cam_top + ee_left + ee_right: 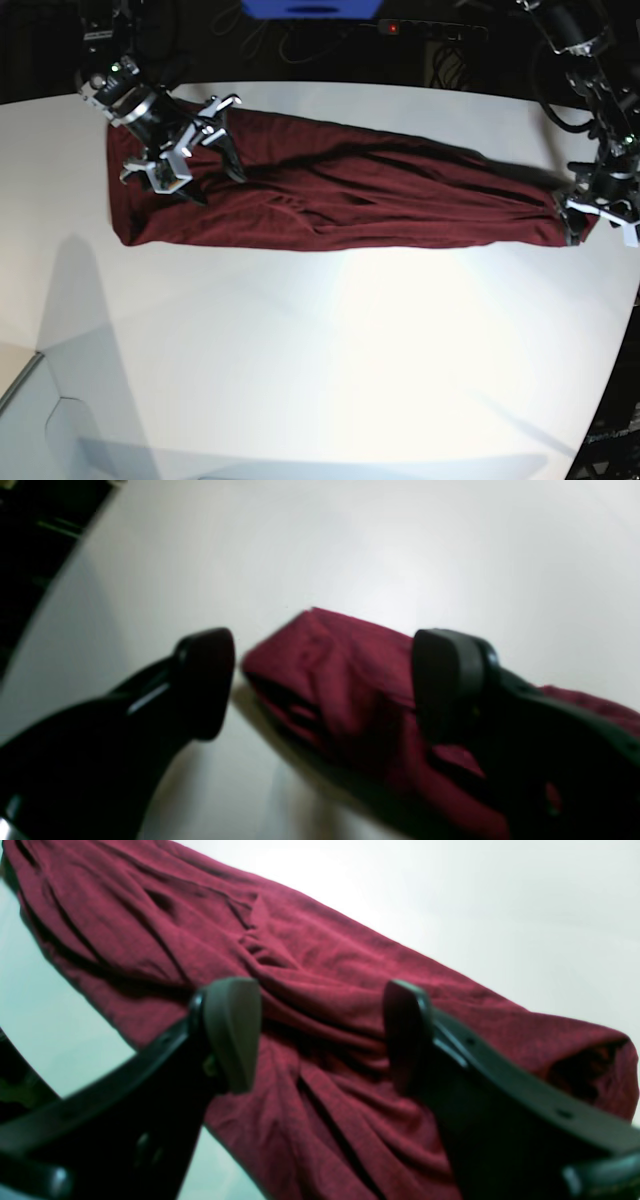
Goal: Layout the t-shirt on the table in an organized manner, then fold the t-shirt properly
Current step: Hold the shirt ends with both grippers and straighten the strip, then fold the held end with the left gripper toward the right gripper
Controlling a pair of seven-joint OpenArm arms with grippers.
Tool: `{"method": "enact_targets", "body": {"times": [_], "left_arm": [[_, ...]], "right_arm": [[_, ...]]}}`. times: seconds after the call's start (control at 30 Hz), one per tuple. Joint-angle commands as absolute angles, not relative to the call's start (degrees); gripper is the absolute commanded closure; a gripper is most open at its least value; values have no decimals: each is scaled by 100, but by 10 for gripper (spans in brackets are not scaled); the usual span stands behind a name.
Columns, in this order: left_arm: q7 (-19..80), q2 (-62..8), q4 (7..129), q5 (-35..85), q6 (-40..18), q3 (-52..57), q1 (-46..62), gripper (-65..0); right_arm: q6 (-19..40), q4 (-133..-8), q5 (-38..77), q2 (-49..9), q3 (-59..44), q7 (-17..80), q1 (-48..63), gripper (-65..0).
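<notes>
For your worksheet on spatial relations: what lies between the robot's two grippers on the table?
The t-shirt, stretched into a long band, spans the table from the right gripper to the left gripper, in the base view.

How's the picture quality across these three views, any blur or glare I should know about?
Left wrist view: soft and blurred, the shirt smeared, the open left hand dark and featureless. Right wrist view: sharper, knit texture visible, the table blown out white. Base view: wide-angle bend in the table edge, a bright glare patch below the shirt, arm shadows at lower left.

Dark surroundings behind; a blue object (312, 8) and tangled cables (440, 30) at the back.
</notes>
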State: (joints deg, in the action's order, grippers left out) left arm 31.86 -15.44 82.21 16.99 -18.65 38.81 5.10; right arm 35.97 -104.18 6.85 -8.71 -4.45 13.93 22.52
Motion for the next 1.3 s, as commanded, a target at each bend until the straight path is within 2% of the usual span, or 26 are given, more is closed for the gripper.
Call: {"method": "enact_targets", "body": {"times": [0.0,0.37,0.63,0.83,0.87,0.93,1.13,1.27], "left_arm": [[3064,-1684,8233,1745,-1886,3793,453,-532],[3002,-1842,7055,1745,-1903,3530,119,-534],[2993,-1842,6659,1745,-1903,3486,-40,-534],[2677,-1947,6158,1745,-1903,2800,-110,-526],[2563,-1956,6079,1745,-1903,2730,-110,-511],[2369,-1956,5877,1745,-1903,2651,-110,-416],[1921,-1956,5516,1745,-1903,2642,-119,0],[1859,-1965,5543,1754,-1903,2668,-110,-3]], "right_arm": [[3600,-10501,787,-884,-462,1226,2211,-391],[3600,-10501,787,-884,-453,1226,2211,-391],[3600,-10501,787,-892,-453,1226,2211,-392],[3600,-10501,787,-901,-453,1226,2193,-392],[3600,-10501,787,-910,-453,1226,2193,-392],[3600,-10501,787,-919,-453,1226,2193,-392],[3600,-10501,787,-919,-462,1226,2193,-392],[3600,-10501,787,-919,-462,1226,2185,-392]]}}
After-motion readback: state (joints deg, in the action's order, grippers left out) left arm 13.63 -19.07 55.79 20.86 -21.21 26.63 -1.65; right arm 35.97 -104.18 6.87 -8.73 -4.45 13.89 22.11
